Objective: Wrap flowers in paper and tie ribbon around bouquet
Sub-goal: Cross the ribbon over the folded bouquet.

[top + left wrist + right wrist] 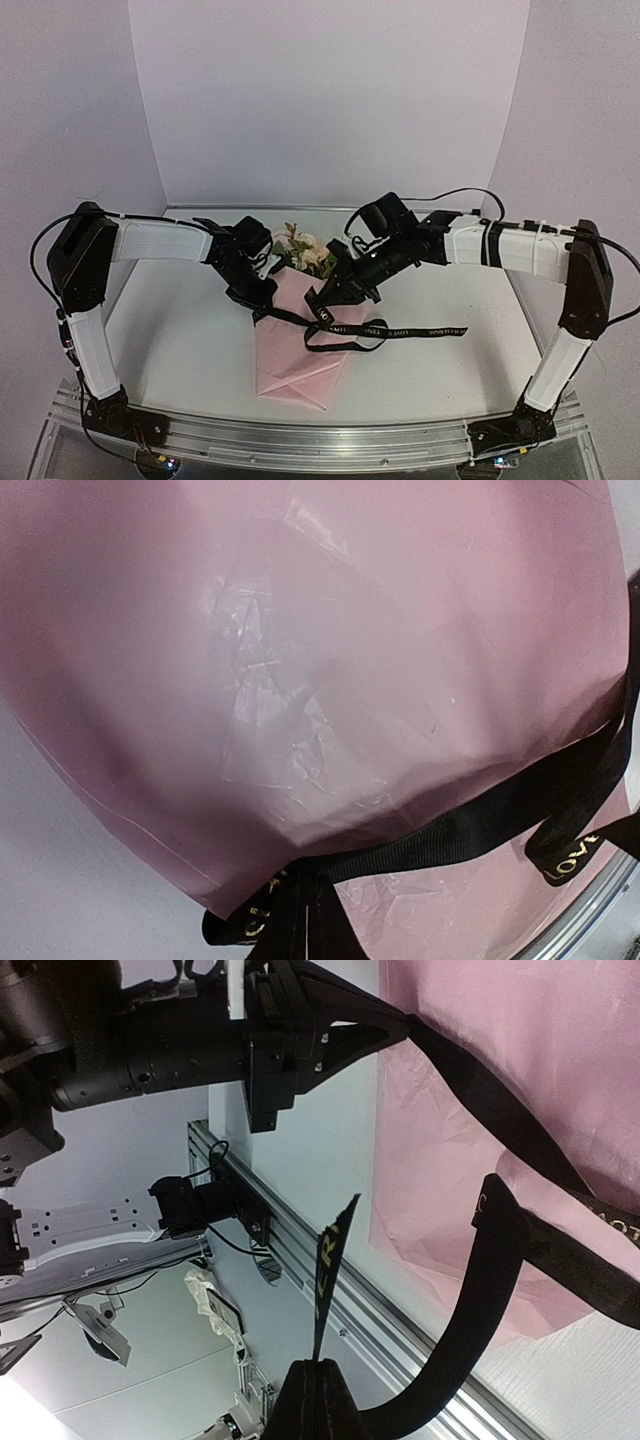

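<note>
The bouquet lies mid-table: pink and cream flowers (303,250) stick out of the far end of a cone of light-pink paper (300,355). A black ribbon (405,330) with gold lettering crosses the cone, with loops and a tail trailing right. My left gripper (262,306) is at the cone's left edge and shut on the ribbon (470,830); its fingertips (285,935) pinch the band under the paper (300,660). My right gripper (319,300) is above the cone and shut on another stretch of ribbon (480,1310), a short end standing up from its fingertips (305,1405). The left gripper (403,1022) also shows there, pulling the band taut.
The aluminium rail (320,440) runs along the table's near edge, just beyond the cone's pointed end. White walls (330,100) close the back and sides. Both arms lean in over the table's middle from their bases at the near corners.
</note>
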`<state>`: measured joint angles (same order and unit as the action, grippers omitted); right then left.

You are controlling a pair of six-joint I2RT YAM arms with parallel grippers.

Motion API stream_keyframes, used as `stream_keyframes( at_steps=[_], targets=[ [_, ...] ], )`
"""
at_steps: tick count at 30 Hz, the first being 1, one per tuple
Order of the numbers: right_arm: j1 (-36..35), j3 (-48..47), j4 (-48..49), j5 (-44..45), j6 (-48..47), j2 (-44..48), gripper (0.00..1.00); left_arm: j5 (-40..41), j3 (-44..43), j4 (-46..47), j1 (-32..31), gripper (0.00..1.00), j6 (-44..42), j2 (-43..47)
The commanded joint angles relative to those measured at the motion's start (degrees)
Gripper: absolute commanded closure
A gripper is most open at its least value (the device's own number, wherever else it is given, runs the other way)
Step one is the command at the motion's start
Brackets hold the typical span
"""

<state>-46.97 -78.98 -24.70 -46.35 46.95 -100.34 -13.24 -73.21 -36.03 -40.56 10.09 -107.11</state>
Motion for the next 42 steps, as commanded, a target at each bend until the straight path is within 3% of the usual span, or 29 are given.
stream_keyframes(
  at_steps=[1,13,42],
  targets=[
    [-1.57,-1.72,1.96,-0.09,1.10,-2.74,1.00,2.43,-2.63,0.60,-0.14,1.00,0.25,1.28],
    [-4.31,-7.99,7.74,2.13,5.47,-14.47,1.00,0.14,-0.35,4.51,-0.14,1.00,2.72,7.15],
    [-5.85,-17.79,5.48,30.85,2.41,-25.22,1.00,-6.20,5.45,7.82,-0.05,1.00,1.81,10.50]
  ],
)
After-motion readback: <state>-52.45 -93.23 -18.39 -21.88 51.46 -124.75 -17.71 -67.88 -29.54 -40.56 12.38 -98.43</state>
